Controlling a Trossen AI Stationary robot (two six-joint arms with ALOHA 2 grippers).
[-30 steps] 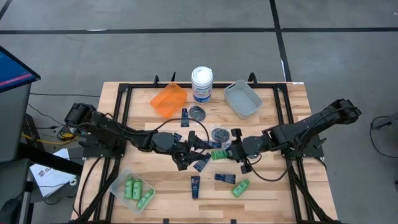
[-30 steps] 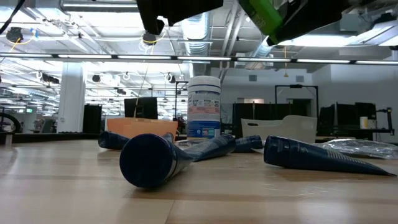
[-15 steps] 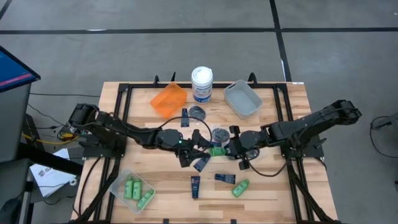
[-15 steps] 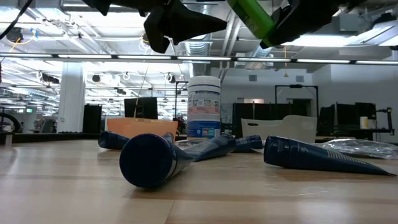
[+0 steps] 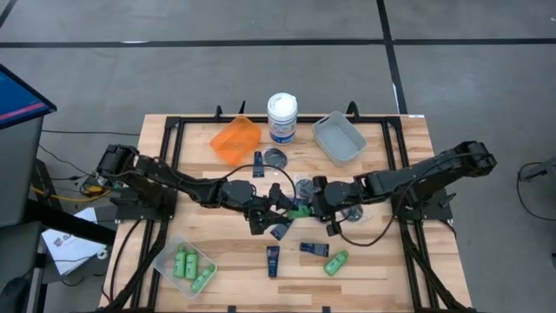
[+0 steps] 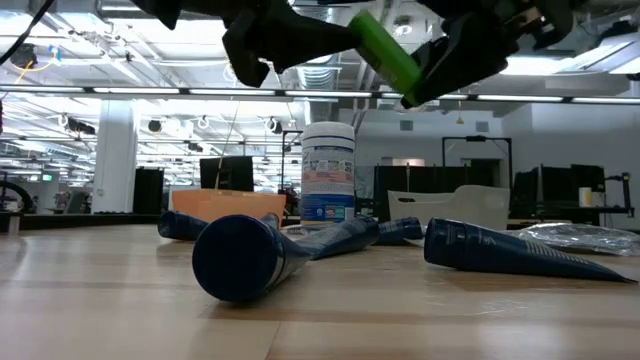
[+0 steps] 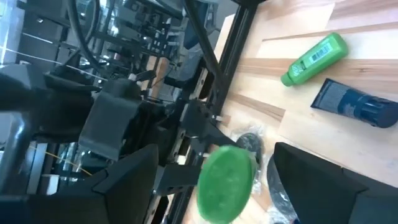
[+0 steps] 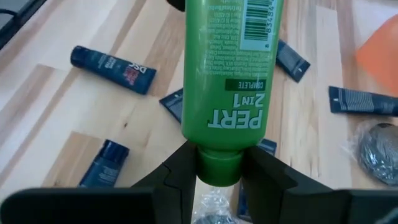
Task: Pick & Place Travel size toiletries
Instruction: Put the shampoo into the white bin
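My right gripper (image 5: 313,205) is shut on a bright green bottle (image 5: 300,210) above the table's middle. My left gripper (image 5: 281,207) faces it, open. In the left wrist view the bottle's round bottom (image 7: 227,179) sits between my left fingers (image 7: 124,183), with gaps on both sides. In the low view the bottle (image 6: 385,50) hangs high between both grippers. Navy tubes (image 5: 273,259) (image 5: 314,249), another green bottle (image 5: 336,262) and dark grey pots (image 5: 274,157) lie flat on the table. Several more green bottles lie in the clear bin (image 5: 165,261). My right gripper pinches the green bottle at its cap end (image 8: 217,163) between the two fingers (image 8: 177,169). It comes slanting down from the table's right. The bottle is lifted clear and points ahead of the fingers toward the left gripper, its bottom end tilted upward (image 6: 362,22).
An orange bin (image 5: 236,139), a white tub with a blue label (image 5: 281,117) and a grey bin (image 5: 339,137) stand along the far side. More navy tubes (image 6: 240,255) (image 6: 510,250) lie under the grippers. Black frame rails (image 5: 174,139) border the table.
My right gripper has carried the green bottle toward the table's left, up to the left gripper, and the bottle has kept about the same tilt. My left gripper has barely moved, but its fingers now stand on either side of the bottle's bottom end.
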